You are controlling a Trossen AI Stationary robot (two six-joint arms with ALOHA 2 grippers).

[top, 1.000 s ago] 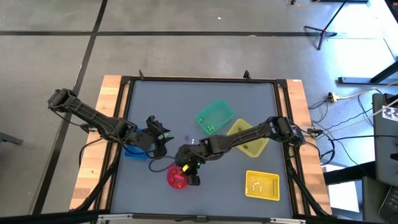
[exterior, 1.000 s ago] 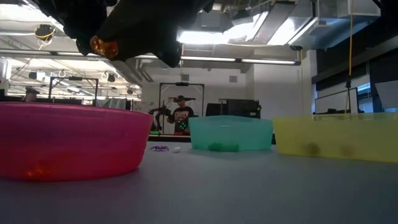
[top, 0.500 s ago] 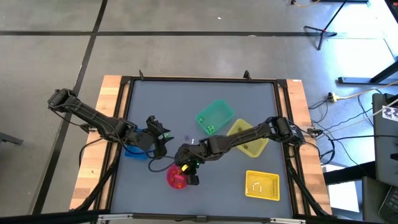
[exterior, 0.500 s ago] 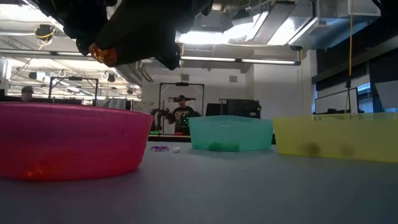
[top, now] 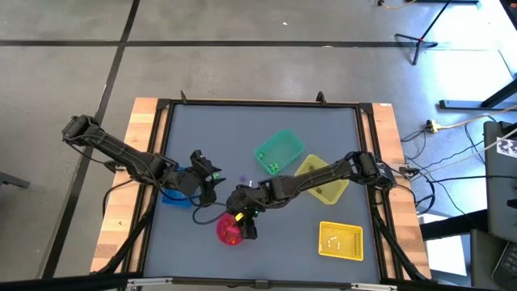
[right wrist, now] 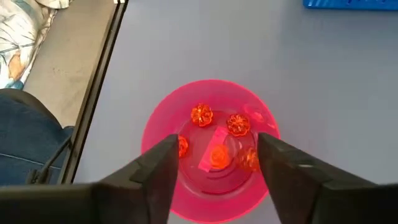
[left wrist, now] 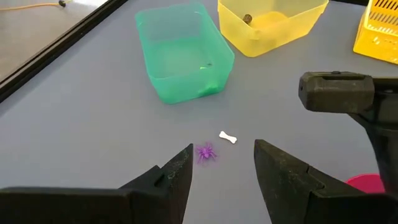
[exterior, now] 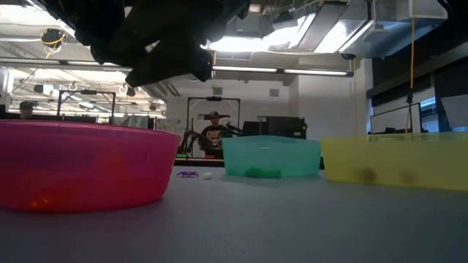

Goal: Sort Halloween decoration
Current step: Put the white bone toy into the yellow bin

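On the left side of the grey table [top: 323, 137], we see the left gripper [top: 212, 179] resting near a blue plastic bin [top: 173, 195]. Its two dark fingers [left wrist: 177, 177] are spread apart with nothing between them. Looking past them from the left wrist, we see a tiny purple spider [left wrist: 206, 152] and a small white bone [left wrist: 228, 137] lying close together on the bare table, not touching. These two trinkets sit between the left gripper and a green see-through plastic bin [top: 279, 152].

Moving toward the middle, we see the right gripper [top: 245, 222] hanging above a round pink plastic bowl [top: 229, 232] near the front edge. Its fingers [right wrist: 158, 171] are spread wide, one on each side of the bowl, and they pinch nothing. Down inside the bowl lie several little orange pumpkins [right wrist: 201, 114] and a small pink piece [right wrist: 210, 158] among them.

Farther right, the green bin holds a few small dark green things [top: 274, 167]. Beside it sits a yellow see-through plastic bin [top: 323, 179], partly under the right arm, with small dark trinkets [left wrist: 247, 19] inside. Near the front right corner stands a yellow basket with holes in its walls [top: 340, 240], and a few tiny white pieces [top: 334, 241] lie in it.

From table height we see a person [exterior: 213, 136] far off in the room behind.
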